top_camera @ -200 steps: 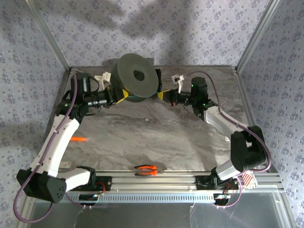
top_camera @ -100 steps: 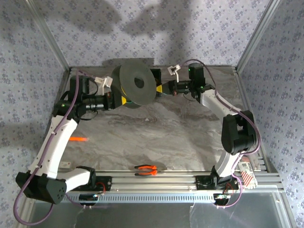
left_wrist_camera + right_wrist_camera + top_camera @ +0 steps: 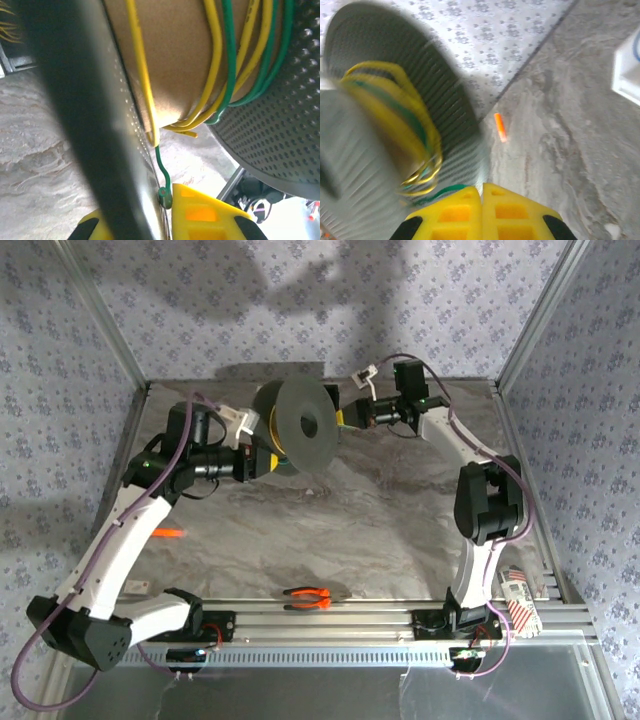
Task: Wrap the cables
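My left gripper (image 3: 262, 457) is shut on one flange (image 3: 75, 100) of a dark grey spool (image 3: 305, 425) held off the table, on edge. Yellow and green cables (image 3: 220, 60) wrap its cardboard core, and a green end (image 3: 164, 192) pokes out beside my finger (image 3: 205, 215). To the right of the spool, my right gripper (image 3: 344, 418) has its yellow fingers pressed together (image 3: 482, 197). A green cable strand (image 3: 445, 190) runs from the blurred coils (image 3: 415, 130) into its fingertips.
Orange pliers (image 3: 308, 597) lie near the front rail. An orange stick (image 3: 167, 533) lies at the left, also seen on the table (image 3: 499, 127). A white part (image 3: 627, 70) sits off to one side. Patterned walls and metal posts (image 3: 525, 330) enclose the table.
The spool has tipped from nearly face-up onto its edge and shifted right with the left arm. The right gripper has swung back, close beside the spool, its arm folding upright.
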Robot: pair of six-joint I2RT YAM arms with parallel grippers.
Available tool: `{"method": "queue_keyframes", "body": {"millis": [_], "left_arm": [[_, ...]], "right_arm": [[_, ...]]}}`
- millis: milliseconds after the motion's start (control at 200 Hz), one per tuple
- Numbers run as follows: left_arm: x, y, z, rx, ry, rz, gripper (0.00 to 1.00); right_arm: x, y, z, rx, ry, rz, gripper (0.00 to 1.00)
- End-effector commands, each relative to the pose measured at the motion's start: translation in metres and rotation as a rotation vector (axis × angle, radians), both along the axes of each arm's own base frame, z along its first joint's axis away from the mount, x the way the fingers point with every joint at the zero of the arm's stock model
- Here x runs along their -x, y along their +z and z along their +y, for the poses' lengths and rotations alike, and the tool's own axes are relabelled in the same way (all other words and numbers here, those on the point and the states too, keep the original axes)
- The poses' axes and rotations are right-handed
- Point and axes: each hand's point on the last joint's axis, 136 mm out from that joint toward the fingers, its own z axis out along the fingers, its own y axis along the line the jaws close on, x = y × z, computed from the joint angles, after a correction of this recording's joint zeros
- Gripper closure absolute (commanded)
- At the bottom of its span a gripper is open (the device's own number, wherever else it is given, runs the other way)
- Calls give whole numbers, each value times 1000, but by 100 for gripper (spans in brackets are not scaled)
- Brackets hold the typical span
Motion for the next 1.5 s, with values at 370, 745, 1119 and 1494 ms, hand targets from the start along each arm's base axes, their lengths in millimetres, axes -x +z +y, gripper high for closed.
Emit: {"method": "queue_keyframes", "body": {"millis": [370, 745, 1119, 1494], "left_arm": [[33, 22, 1, -130, -64, -142, 100], [-39, -18, 49, -592, 293, -231, 100], [-91, -21, 73, -838, 593, -282, 100], [-114, -33, 39, -927, 588, -305, 100]], "right_arm": [[-63, -42, -71, 210, -326, 39, 100], [-36, -50, -111, 374, -512, 81, 57], [57, 66, -67, 335, -578, 66, 0], [116, 81, -9, 474, -563, -42, 10]]}}
